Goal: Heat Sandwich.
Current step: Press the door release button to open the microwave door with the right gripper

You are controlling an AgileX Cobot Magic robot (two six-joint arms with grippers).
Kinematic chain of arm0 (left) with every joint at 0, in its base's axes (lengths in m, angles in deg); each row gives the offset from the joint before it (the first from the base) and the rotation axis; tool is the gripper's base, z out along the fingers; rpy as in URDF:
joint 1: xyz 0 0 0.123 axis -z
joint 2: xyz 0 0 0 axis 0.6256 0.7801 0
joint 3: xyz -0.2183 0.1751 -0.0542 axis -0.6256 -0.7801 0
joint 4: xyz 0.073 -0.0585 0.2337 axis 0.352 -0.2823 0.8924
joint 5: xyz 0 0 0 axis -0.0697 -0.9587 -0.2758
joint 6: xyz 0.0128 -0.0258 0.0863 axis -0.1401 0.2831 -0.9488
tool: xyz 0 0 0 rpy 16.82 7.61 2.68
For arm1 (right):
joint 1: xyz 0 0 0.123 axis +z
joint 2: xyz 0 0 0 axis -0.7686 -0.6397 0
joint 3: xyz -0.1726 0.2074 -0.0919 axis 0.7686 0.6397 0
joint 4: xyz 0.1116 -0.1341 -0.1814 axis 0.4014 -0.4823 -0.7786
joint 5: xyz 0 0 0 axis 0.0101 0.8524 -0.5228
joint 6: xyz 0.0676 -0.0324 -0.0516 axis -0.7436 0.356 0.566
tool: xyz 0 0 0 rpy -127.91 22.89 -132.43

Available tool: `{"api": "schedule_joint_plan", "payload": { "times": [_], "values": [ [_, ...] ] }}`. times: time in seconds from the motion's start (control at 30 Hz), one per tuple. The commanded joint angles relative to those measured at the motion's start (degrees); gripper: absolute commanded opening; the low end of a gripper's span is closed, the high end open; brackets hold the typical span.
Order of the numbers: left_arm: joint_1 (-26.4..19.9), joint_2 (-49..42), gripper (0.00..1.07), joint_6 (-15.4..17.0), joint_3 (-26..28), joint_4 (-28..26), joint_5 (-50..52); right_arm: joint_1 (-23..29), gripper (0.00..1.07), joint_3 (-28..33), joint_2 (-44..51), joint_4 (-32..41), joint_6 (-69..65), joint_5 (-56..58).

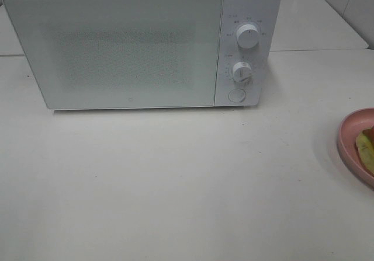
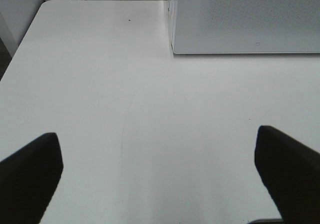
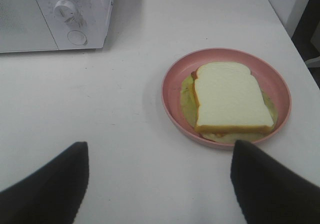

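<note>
The sandwich (image 3: 231,98), white bread over a yellow-green filling, lies on a round pink plate (image 3: 172,81). In the high view only the plate's rim (image 1: 350,126) and a sliver of the sandwich (image 1: 366,147) show at the right edge. My right gripper (image 3: 157,184) is open, its dark fingers (image 3: 45,189) wide apart above the table, short of the plate and touching nothing. The white microwave (image 1: 128,45) stands at the back with its door shut. My left gripper (image 2: 157,179) is open over bare table near the microwave's front corner (image 2: 172,48). Neither arm shows in the high view.
The microwave has two knobs (image 1: 248,36) and a round button (image 1: 236,95) on its right panel. The white table (image 1: 175,185) stretches in front of it. A seam (image 1: 315,51) joins a second table behind. The table's edges (image 2: 20,48) fall away at the far left and right.
</note>
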Motion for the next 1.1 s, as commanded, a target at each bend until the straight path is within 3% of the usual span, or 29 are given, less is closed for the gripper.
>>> {"api": "schedule_joint_plan", "payload": {
  "times": [0.03,0.6,1.1],
  "values": [
    [-0.06,-1.55,1.00,0.06,-0.17,-0.46,0.40,-0.17,0.76,-0.11,1.15,0.06,-0.06,-0.69],
    [-0.06,-1.55,1.00,0.06,-0.17,-0.46,0.40,-0.17,0.76,-3.09,-15.01,0.00,-0.52,-9.68],
    [-0.06,-1.55,1.00,0.06,-0.17,-0.46,0.40,-0.17,0.76,-3.09,-30.31,0.00,-0.52,-26.59]
  ]
}}
